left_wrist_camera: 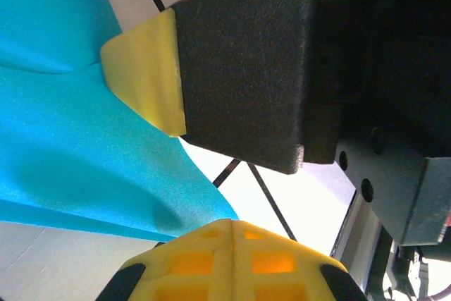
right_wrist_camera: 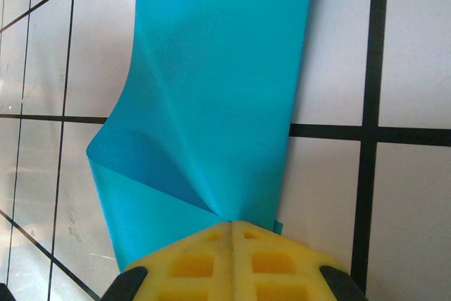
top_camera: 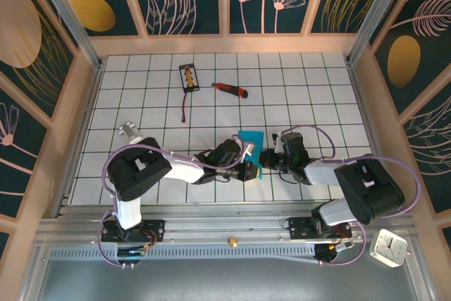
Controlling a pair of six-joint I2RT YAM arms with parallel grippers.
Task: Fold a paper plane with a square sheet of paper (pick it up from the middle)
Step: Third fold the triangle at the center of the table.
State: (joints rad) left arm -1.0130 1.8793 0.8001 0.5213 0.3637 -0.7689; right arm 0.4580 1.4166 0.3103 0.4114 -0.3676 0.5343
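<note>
the square sheet of paper (top_camera: 251, 144) stands partly lifted off the gridded tabletop (top_camera: 317, 82) just below the middle of the top view, creased and bowed (not lying flat), between the two claws. the right claw (top_camera: 268, 158) reaches in from the right. in its wrist view its yellow pads (right_wrist_camera: 275, 262) press together and the paper's folds converge into their seam, so it pinches the paper. the left claw (top_camera: 248, 168) reaches in from the left. its pads (left_wrist_camera: 190, 262) also meet without a gap, and the paper's lower corner runs in at their tip. a red-and-black utility knife (top_camera: 230, 89) lies well apart, toward the top.
</note>
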